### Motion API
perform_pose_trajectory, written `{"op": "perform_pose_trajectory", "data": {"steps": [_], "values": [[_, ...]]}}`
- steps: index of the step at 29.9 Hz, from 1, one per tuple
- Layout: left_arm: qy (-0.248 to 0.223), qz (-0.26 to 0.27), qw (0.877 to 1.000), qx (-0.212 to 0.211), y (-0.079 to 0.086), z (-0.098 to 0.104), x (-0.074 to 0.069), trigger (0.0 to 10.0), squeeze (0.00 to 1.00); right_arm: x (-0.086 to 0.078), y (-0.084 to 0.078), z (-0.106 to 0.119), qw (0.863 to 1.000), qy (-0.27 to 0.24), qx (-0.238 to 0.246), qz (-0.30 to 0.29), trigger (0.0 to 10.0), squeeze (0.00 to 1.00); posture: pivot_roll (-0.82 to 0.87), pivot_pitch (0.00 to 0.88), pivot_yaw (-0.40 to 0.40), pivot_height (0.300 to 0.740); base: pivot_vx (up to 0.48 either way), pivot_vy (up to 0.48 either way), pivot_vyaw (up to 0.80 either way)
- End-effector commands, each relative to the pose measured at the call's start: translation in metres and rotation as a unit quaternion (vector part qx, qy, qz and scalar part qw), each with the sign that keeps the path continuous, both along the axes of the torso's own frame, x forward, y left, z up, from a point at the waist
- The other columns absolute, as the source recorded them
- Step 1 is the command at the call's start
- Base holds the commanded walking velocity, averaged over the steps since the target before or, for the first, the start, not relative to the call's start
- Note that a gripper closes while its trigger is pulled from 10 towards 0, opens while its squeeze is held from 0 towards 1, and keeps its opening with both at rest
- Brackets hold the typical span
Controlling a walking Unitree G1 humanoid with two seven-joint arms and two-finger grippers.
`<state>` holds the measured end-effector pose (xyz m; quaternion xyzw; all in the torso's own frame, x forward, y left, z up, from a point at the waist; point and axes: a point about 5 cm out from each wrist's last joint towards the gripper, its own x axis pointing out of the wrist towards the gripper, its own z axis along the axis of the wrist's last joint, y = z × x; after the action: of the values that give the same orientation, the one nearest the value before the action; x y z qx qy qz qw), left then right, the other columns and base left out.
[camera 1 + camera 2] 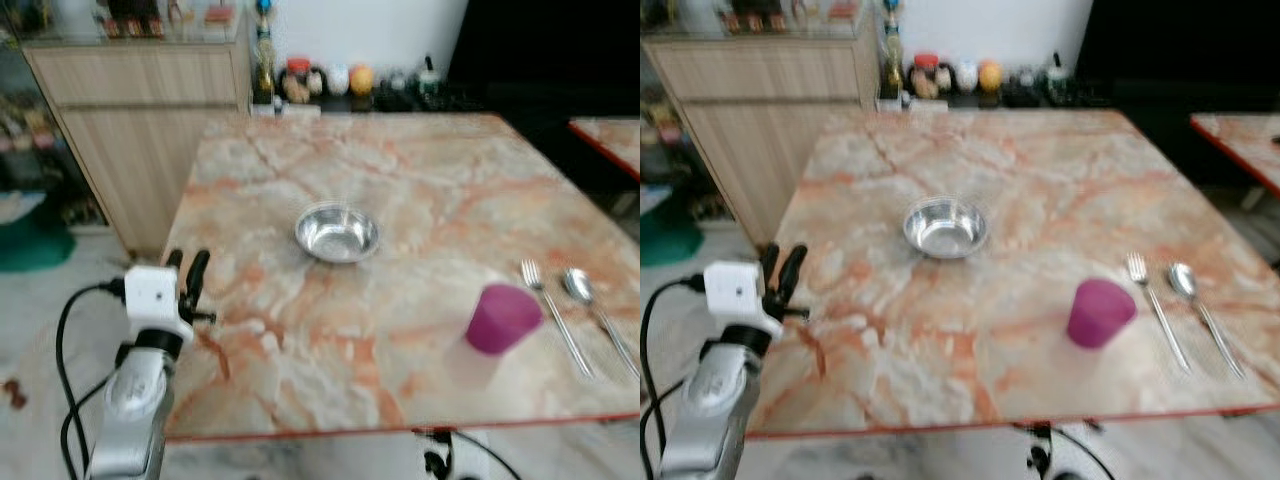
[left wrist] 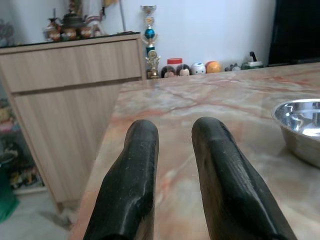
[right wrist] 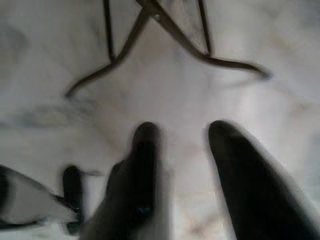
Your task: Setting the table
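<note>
At nine o'clock of the bowl [image 1: 337, 232], the left gripper [image 1: 186, 277] is waiting with fingers apart and empty, likely to grab it, while the right gripper [image 3: 182, 165] is hanging open over the floor.

Both head views are softly blurred throughout, evenly lit by diffuse daylight; the marble table [image 1: 420, 200] is bright and slightly washed out, while the upper right corner of the frame falls into near-black; the steel bowl [image 1: 337, 232] carries a pale glare along its rim; the purple cup [image 1: 501, 318] is smeared, with a whitish ghost at its lower left; the left wrist view is the sharpest, though the nearby black fingers [image 2: 225, 180] are soft; the right wrist view is dim, grey and heavily motion-blurred.
</note>
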<state>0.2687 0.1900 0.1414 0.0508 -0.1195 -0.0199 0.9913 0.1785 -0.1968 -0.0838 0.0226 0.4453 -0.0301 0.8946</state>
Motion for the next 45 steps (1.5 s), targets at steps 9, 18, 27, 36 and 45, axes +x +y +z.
{"op": "perform_pose_trajectory", "data": {"steps": [9, 18, 27, 36, 45], "values": [[-0.002, -0.026, 0.999, -0.038, -0.007, 0.008, 0.004, 10.0, 0.0, 0.0, -0.008, 0.001, 1.0, 0.005, -0.013, -0.003, 10.0, 0.0, 0.04, 0.0, -0.019, 0.664, 0.107, 0.0, 0.0], [-0.007, -0.012, 0.997, -0.08, 0.0, 0.013, 0.005, 10.0, 0.0, 0.0, -0.006, 0.001, 1.0, 0.002, -0.006, -0.003, 10.0, 0.0, 0.04, 0.0, -0.015, 0.664, 0.0, 0.0, 0.0], [-0.007, -0.019, 0.996, -0.086, -0.001, 0.017, 0.006, 10.0, 0.0, 0.0, -0.007, 0.001, 1.0, 0.003, -0.011, -0.002, 10.0, 0.0, 0.04, 0.0, -0.014, 0.689, 0.0, 0.0, 0.0], [-0.008, -0.026, 0.995, -0.096, -0.001, 0.02, 0.007, 10.0, 0.0, 0.0, -0.006, 0.001, 1.0, 0.005, -0.01, -0.002, 10.0, 0.0, 0.04, 0.0, -0.013, 0.718, 0.0, 0.0, 0.0], [-0.005, -0.036, 0.994, -0.099, -0.004, 0.022, 0.008, 10.0, 0.0, -0.001, -0.007, 0.0, 1.0, 0.012, -0.011, -0.002, 10.0, 0.0, 0.04, 0.0, -0.013, 0.74, 0.0, 0.0, 0.0]]}}
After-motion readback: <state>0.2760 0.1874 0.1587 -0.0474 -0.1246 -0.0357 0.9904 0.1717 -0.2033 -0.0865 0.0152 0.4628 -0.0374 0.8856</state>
